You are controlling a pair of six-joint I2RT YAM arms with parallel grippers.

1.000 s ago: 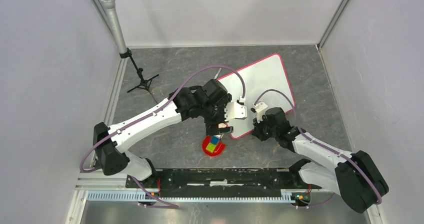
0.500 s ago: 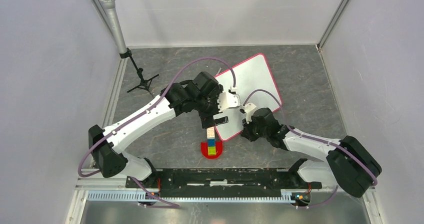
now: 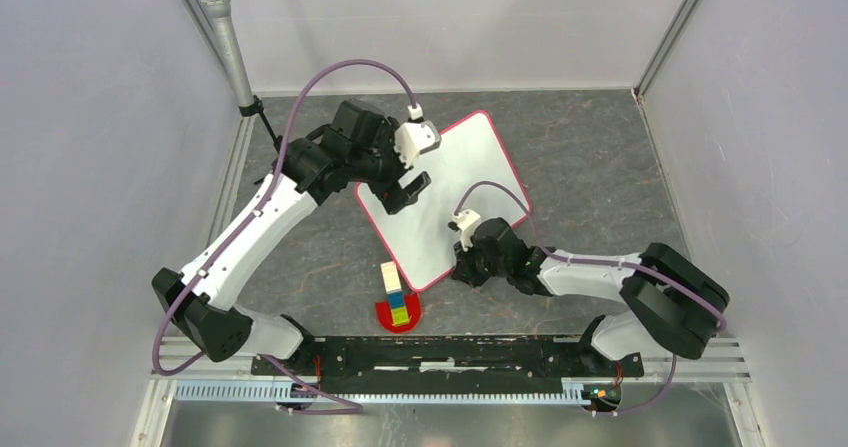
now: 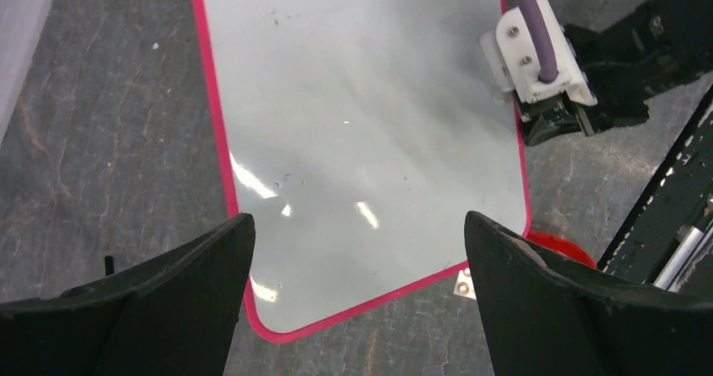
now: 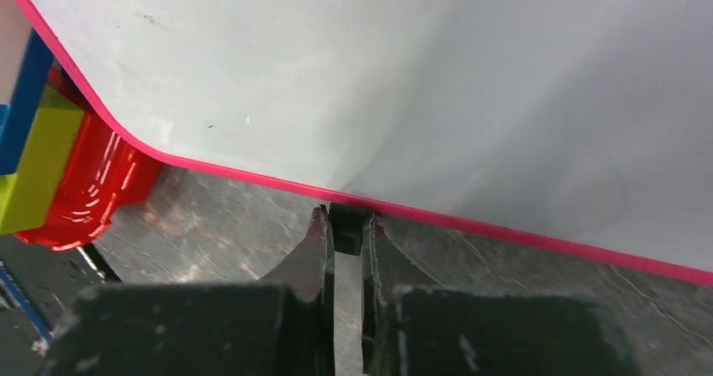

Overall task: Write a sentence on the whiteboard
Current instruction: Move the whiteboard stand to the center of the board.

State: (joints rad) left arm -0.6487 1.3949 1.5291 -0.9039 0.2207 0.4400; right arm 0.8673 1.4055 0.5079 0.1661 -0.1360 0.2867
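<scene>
Containers: one red dish point(image 3: 398, 314) on the tabletop point(image 3: 600, 157), lower centre of the top view, just in front of the arm bases. A block stack point(image 3: 393, 292) stands in it: beige on top, then blue, yellow-green. The right wrist view shows the same dish point(image 5: 92, 191) and blocks point(image 5: 38, 166) at the left edge.

whiteboard point(image 3: 440, 197): centre of the top view, blank white face up, pink border. Long axis runs lower left to upper right; the short edges face lower left and upper right. Its lowest corner is just beside the dish. Can't tell if it lies flat or is lifted at that edge.

right claw point(image 3: 462, 257): at the board's lower-right long edge. The wrist view shows the right claw point(image 5: 345, 225) pinched together on a small black clip point(image 5: 347, 227) right at the border.

left claw point(image 4: 357, 233): fingers wide apart, nothing between them, hovers over the board's point(image 4: 361, 140) left end.
</scene>
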